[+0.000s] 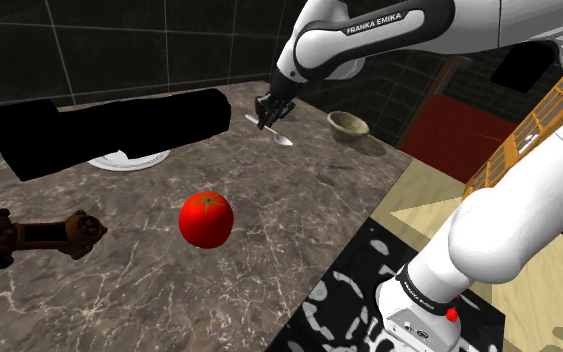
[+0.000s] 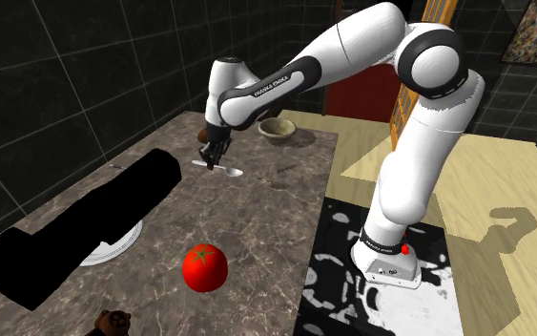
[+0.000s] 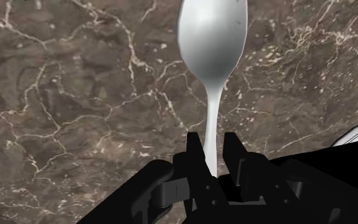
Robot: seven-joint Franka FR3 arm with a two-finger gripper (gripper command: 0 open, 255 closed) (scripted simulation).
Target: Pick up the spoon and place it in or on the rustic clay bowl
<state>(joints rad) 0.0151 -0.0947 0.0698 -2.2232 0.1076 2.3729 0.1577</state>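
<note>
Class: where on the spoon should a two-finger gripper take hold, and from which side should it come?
Take the spoon by its thin handle, from above, a finger on each narrow side: the bowl end is broad and rounded. The gripper grips it so.

Dim light on dark walls [image 1: 89, 50], soft shadows under the tomato [image 1: 206, 220] and across the pale floor [image 2: 485, 277].

Spoon [image 3: 212, 44]: pale, glossy, slim handle pinched between the fingers of the gripper [image 3: 214, 145]. Its oval head juts straight out past the fingertips, hollow side up, roughly level. Possibly just clear of the counter; hard to tell. Bowl [image 1: 349, 124]: olive-tan, rough, upright, empty, standing apart from the gripper, beyond the spoon's head.
</note>
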